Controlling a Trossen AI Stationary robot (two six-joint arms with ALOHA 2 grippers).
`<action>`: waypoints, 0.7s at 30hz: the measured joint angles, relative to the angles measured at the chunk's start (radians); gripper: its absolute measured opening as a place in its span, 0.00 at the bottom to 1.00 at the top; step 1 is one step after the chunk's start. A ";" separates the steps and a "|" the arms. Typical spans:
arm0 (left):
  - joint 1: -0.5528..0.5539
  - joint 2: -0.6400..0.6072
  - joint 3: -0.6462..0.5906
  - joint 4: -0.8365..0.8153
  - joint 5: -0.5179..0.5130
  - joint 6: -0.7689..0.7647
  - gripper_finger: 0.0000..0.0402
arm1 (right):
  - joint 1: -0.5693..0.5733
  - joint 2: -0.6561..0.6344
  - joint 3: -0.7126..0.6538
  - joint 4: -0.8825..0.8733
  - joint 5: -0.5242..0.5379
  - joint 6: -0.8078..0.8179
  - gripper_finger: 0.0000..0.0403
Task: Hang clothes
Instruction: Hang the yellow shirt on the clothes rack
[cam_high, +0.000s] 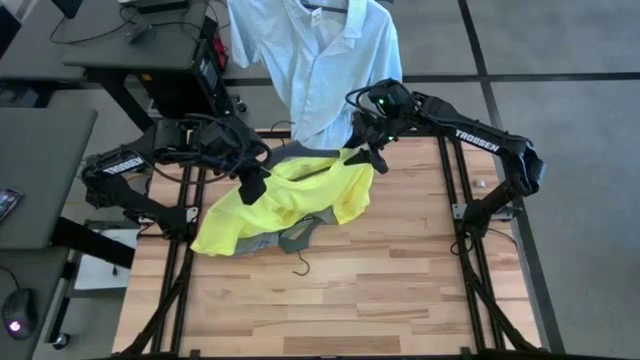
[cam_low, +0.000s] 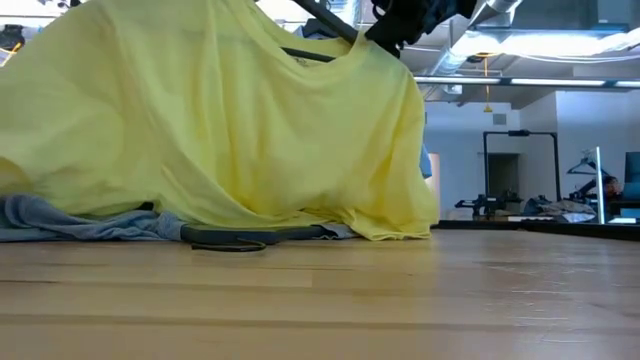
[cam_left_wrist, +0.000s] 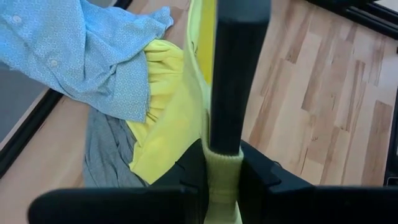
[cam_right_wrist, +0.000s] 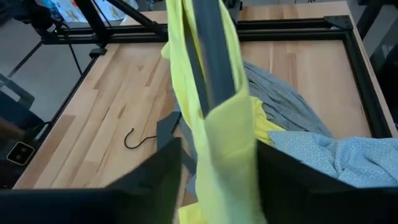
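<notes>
The neon-yellow T-shirt (cam_high: 290, 200) is raised in a ridge over a black hanger (cam_left_wrist: 233, 81) between my two grippers. Its lower hem rests on the grey T-shirt (cam_high: 305, 232), which lies flat on the table. My left gripper (cam_high: 252, 185) is shut on the hanger's left end. My right gripper (cam_high: 372, 158) is open at the shirt's right end. Its fingers stand on either side of the cloth-covered hanger arm (cam_right_wrist: 208, 56). The pale blue shirt (cam_high: 315, 60) hangs beyond the far edge. My left gripper pinches the hanger's bar where yellow cloth wraps it (cam_left_wrist: 222, 171), between its two fingers. The fingers slant down from the table's left side. The bar runs up and away from the fingers, and the shirt drapes from it down onto the table. Whether my right gripper touches the cloth, I cannot tell.
A second black hanger lies on the table in front of the clothes, its hook (cam_high: 300, 263) pointing at the near edge. The black frame rails (cam_high: 450, 200) border the tabletop. Bare wood (cam_high: 330, 310) fills the near half.
</notes>
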 joint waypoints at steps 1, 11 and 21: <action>0.000 0.000 0.000 0.000 0.000 -0.002 0.09 | -0.003 0.000 0.000 0.000 0.000 -0.002 0.54; 0.003 0.000 0.000 0.022 0.005 0.008 0.09 | 0.004 0.006 -0.001 0.013 -0.005 -0.017 0.34; 0.053 0.002 -0.004 0.039 -0.032 -0.009 0.18 | -0.033 0.006 0.017 0.035 0.003 0.008 0.08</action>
